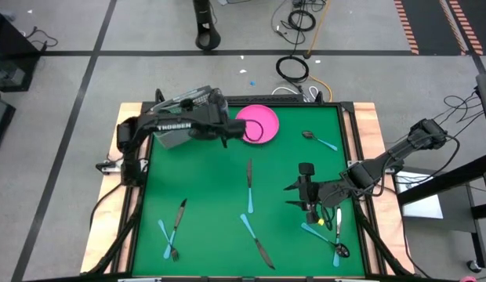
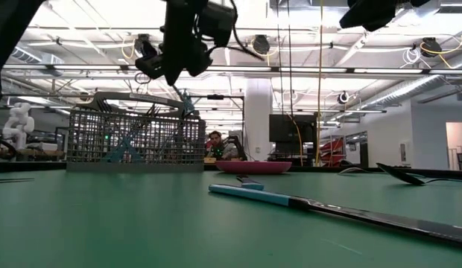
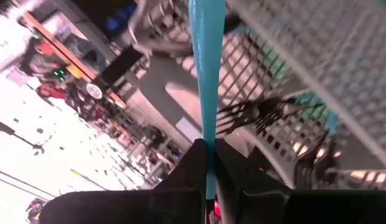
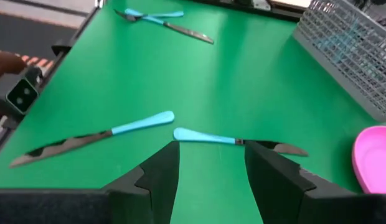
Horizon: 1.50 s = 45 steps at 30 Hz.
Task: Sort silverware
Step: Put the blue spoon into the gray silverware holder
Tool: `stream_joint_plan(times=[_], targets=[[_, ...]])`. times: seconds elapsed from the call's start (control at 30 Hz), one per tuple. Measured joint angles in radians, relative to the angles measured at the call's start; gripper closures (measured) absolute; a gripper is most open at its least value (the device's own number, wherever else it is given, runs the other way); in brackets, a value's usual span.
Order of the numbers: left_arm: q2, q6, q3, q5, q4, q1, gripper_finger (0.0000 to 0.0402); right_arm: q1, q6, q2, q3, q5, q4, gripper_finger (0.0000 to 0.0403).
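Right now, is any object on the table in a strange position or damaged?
Nothing looks damaged or spilled. The silverware lies scattered loose on the green table, as expected mid-sort. The left gripper holds a blue-handled utensil over the wire basket; the right gripper is open above the table.

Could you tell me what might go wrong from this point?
The left gripper pinches a blue-handled utensil near its middle above the wire basket; it could swing or catch the mesh. The right gripper, open above the mat, might nudge the two blue-handled knives lying handle to handle.
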Motion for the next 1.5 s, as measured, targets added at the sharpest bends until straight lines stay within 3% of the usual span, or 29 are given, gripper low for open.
stream_joint_plan(times=[0.17,0.3,0.47,0.7,0.93,1.5], targets=[[-0.007,0.032,0.0,-0.016,0.0,0.053,0.0391,0.0,0.021,0.0,0.0,0.004,-0.047,0.0232],[-0.064,0.049,0.001,-0.008,-0.002,0.054,0.0391,0.0,0.054,0.003,0.0,0.068,-0.08,0.0232],[-0.127,0.088,0.001,0.071,0.001,0.086,0.0391,0.0,0.089,0.008,-0.024,0.115,-0.092,0.0232],[-0.134,0.322,-0.091,0.07,0.003,0.137,0.0391,-0.001,0.132,0.008,-0.034,0.129,-0.068,0.0232],[-0.135,0.392,-0.193,0.006,0.09,0.137,0.0391,-0.001,0.088,0.008,-0.034,0.129,-0.023,0.0232],[-0.134,0.742,-0.325,0.025,0.36,0.062,0.0391,-0.002,0.048,0.008,-0.035,0.13,-0.012,0.0232]])
